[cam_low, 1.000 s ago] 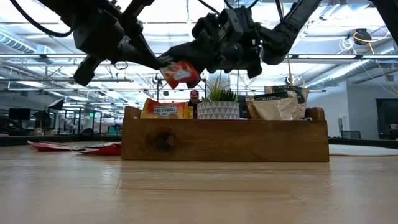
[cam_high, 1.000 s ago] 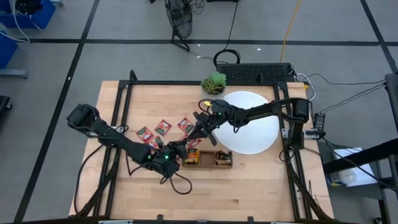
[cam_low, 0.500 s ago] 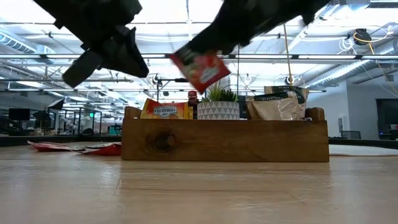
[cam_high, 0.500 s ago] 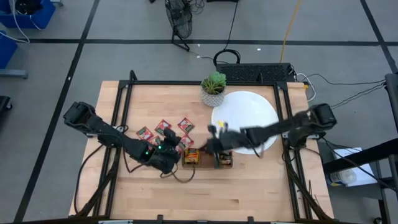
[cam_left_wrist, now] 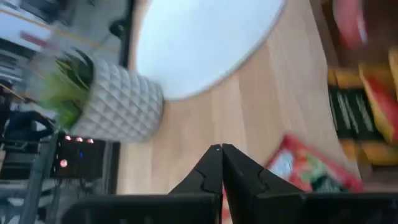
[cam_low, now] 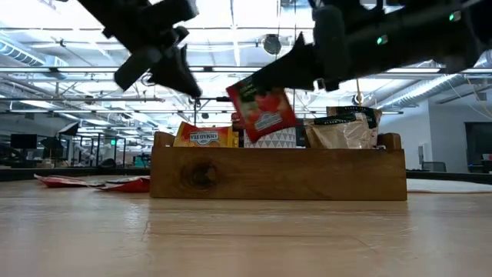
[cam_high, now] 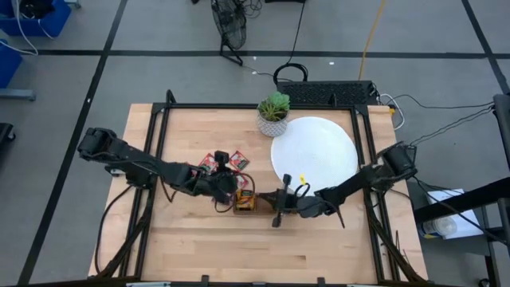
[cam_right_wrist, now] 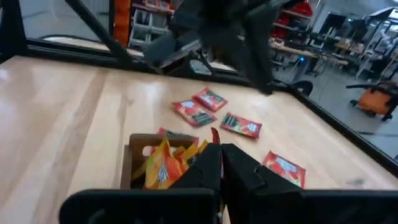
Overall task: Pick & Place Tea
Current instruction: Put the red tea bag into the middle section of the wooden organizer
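Red tea sachet (cam_low: 261,113): pinched edge-on in the closed right gripper (cam_high: 278,204), hanging tilted just above the wooden tray (cam_low: 278,174), middle compartment directly beneath; left gripper (cam_high: 225,169), fingers pressed together and empty, over loose red sachets (cam_high: 209,161) beside the tray

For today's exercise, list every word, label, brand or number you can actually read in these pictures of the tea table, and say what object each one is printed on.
Orange-yellow sachet standing in the wooden tray: dark print shows in the low view, too small to read reliably.
Red sachet held by the right hand above the tray: a pale label, blurred, unreadable.
Pale sachet with dark band in the tray: print unreadable.
Red sachets on the table: print too small.
Nothing can be read for certain.
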Controlling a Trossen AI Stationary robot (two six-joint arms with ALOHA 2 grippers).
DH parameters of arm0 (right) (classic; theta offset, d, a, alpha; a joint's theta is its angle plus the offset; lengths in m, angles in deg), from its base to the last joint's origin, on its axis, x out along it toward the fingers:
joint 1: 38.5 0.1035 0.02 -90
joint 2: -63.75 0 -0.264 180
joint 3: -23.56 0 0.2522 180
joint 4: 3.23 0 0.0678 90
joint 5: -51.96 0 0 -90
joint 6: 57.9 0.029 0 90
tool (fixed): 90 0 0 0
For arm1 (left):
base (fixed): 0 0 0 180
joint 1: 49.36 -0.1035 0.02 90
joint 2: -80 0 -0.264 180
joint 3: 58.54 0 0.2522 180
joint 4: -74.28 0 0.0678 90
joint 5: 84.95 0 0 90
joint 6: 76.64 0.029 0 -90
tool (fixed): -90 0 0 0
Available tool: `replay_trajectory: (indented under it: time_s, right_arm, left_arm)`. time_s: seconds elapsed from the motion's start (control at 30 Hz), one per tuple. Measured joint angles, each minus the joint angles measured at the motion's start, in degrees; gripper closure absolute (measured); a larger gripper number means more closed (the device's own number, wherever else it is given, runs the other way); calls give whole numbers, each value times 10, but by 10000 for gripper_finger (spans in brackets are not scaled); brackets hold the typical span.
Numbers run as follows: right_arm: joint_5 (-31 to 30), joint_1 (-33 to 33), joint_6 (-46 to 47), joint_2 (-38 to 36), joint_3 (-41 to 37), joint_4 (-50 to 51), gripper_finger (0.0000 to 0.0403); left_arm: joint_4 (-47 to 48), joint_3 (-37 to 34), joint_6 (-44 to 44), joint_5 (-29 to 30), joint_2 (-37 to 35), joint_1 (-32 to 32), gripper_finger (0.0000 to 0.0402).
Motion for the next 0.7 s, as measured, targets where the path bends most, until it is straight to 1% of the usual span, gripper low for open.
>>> replay_trajectory:
  time_s: [0.1,0.17,0.27,0.5,0.6,0.7]
  right_arm:
    - [13,-9,21,25,5,3,403]
    - [29,-13,34,32,5,6,403]
    - [29,-14,45,32,7,10,403]
    - [30,-14,52,33,7,41,402]
    - [29,-16,52,33,7,46,388]
    - [27,-17,52,33,7,45,353]
  left_arm:
    - [-9,-1,-5,-2,-16,-1,384]
    - [-13,0,-17,-19,-30,-1,390]
    - [-19,0,-34,-34,-48,-1,398]
    - [-27,-16,-40,-35,-71,-8,382]
    - [-24,-20,-44,-35,-71,-15,386]
    - [-22,-20,-44,-48,-71,-23,395]
